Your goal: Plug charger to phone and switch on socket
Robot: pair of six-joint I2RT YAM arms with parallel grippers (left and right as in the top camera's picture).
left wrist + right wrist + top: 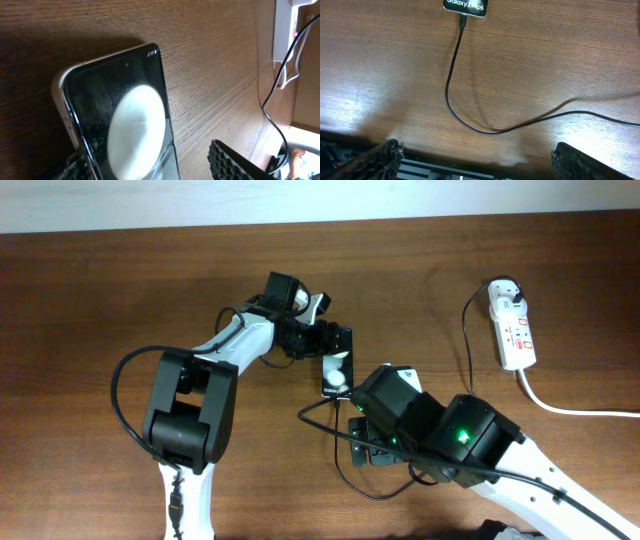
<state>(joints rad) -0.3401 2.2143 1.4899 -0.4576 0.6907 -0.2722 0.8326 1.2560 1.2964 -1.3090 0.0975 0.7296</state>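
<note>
The black phone (337,372) lies flat at the table's middle, two white round spots on its face. My left gripper (334,343) is open astride its far end. In the left wrist view the phone (120,115) sits against the left finger, with a gap to the right finger (145,161). The charger's thin black cable (451,95) is plugged into the phone's near end (465,6). It runs back to the white adapter (507,295) in the socket (514,328). My right gripper (362,442) is wide open and empty above the table, near the cable (475,160).
The socket's thick white cord (575,409) trails off to the right edge. The socket (283,30) and the cable (272,117) also show at the right of the left wrist view. A cable loop (345,470) lies under my right arm.
</note>
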